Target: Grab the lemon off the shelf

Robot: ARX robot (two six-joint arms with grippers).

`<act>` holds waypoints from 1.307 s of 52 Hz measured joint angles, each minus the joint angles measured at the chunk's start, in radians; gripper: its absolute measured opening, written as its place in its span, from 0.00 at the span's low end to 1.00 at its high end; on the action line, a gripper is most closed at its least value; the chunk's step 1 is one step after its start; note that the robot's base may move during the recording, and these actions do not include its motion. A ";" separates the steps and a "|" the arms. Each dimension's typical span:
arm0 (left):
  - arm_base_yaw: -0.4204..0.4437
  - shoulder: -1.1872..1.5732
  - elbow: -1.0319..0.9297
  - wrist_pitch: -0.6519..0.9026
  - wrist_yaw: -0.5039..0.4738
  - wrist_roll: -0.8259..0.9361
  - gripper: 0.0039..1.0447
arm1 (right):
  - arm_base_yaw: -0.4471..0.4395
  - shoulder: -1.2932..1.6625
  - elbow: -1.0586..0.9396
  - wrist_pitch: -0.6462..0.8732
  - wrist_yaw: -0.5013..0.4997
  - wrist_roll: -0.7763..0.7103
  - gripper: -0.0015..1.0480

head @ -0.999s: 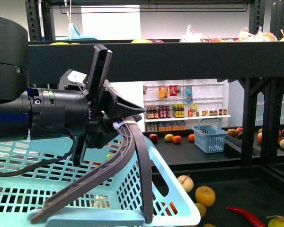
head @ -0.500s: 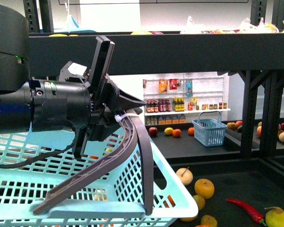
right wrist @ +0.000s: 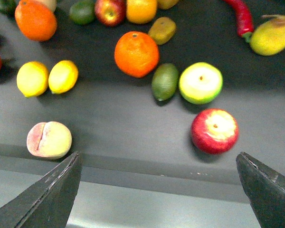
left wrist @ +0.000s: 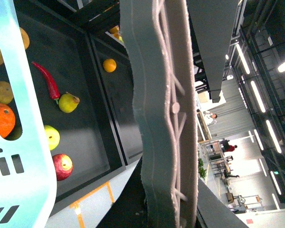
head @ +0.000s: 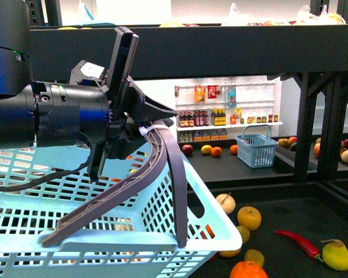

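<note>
Two plain-yellow lemons (right wrist: pixel 32 79) (right wrist: pixel 63 76) lie side by side on the dark tray (right wrist: pixel 133 118) of the black shelf (head: pixel 220 49). My right gripper (right wrist: pixel 158 156) hangs open over the tray's front rim, with nothing between its fingers. Both lemons sit farther in and off to one side of it. My left gripper (head: pixel 140 130) is shut on the grey basket handle (left wrist: pixel 161 118) of a light-blue basket (head: pixel 104 231) that fills the lower left of the front view. The right gripper does not show in the front view.
Around the lemons lie an orange (right wrist: pixel 136 53), a lime (right wrist: pixel 165 81), a green apple (right wrist: pixel 200 82), a red apple (right wrist: pixel 214 131), a peach (right wrist: pixel 49 139), a red chilli (right wrist: pixel 243 18) and a pear (right wrist: pixel 271 35). A small blue basket (head: pixel 256 152) stands on a farther tray.
The front view has shifted so the shelf beam sits higher and more fruit shows at the bottom right, including an orange. The left gripper keeps its hold on the handle.
</note>
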 joint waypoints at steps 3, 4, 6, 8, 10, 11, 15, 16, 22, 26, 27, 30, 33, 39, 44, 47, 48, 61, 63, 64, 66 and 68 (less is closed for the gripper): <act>0.000 0.000 0.000 0.000 0.002 0.000 0.09 | 0.041 0.169 0.095 0.034 -0.004 -0.022 0.93; -0.001 0.000 0.000 0.000 0.005 0.000 0.09 | 0.058 0.226 0.135 0.034 -0.004 -0.026 0.93; -0.001 0.000 0.000 0.000 0.005 0.000 0.09 | 0.079 0.296 0.184 0.034 -0.004 -0.032 0.93; -0.001 0.000 0.000 0.000 0.004 0.000 0.09 | 0.095 0.344 0.222 0.029 -0.003 -0.033 0.93; -0.001 0.000 0.000 0.000 0.003 0.000 0.09 | 0.116 0.407 0.273 0.016 0.008 -0.033 0.93; -0.001 0.000 0.000 0.000 0.002 0.000 0.09 | 0.121 0.422 0.286 0.011 0.013 -0.032 0.93; -0.001 0.000 0.000 0.000 0.001 0.001 0.09 | 0.169 0.544 0.402 -0.026 0.066 -0.002 0.93; -0.001 0.000 0.000 0.000 0.001 0.001 0.09 | 0.174 0.555 0.414 -0.030 0.071 0.005 0.93; -0.001 0.000 0.000 0.000 0.000 0.000 0.09 | 0.263 0.669 0.546 -0.051 0.111 0.118 0.93; -0.001 0.000 0.000 0.000 0.001 0.000 0.09 | 0.319 0.708 0.602 -0.054 0.124 0.179 0.93; -0.001 0.000 0.000 0.000 0.002 0.000 0.09 | 0.335 0.718 0.615 -0.054 0.125 0.196 0.93; -0.001 0.000 0.000 0.000 0.002 0.000 0.09 | 0.374 0.740 0.647 -0.048 0.127 0.237 0.93; -0.001 0.000 0.000 0.000 0.002 0.000 0.09 | 0.415 0.766 0.679 -0.037 0.135 0.267 0.93; -0.001 0.000 0.000 0.000 0.000 0.000 0.09 | 0.467 0.826 0.739 -0.024 0.164 0.306 0.93; -0.001 0.000 0.000 0.000 0.000 0.000 0.09 | 0.492 0.894 0.785 -0.005 0.190 0.327 0.93; -0.001 0.000 0.000 0.000 0.000 0.000 0.09 | 0.506 0.934 0.812 0.009 0.202 0.339 0.93; -0.001 0.000 0.000 0.000 0.000 0.000 0.09 | 0.507 0.941 0.816 0.011 0.203 0.340 0.93; -0.001 0.000 0.000 0.000 0.002 0.000 0.09 | 0.553 1.048 0.934 0.018 0.224 0.365 0.93; -0.001 0.000 0.000 0.000 0.002 0.000 0.09 | 0.558 1.061 0.956 0.018 0.229 0.369 0.93; -0.001 0.000 0.000 0.000 0.002 0.000 0.09 | 0.560 1.065 0.962 0.018 0.231 0.369 0.93; -0.001 0.000 0.000 0.000 0.002 0.000 0.09 | 0.566 1.081 0.990 0.017 0.241 0.369 0.93; -0.001 0.000 0.000 0.000 0.000 0.000 0.09 | 0.569 1.092 1.011 0.015 0.250 0.369 0.93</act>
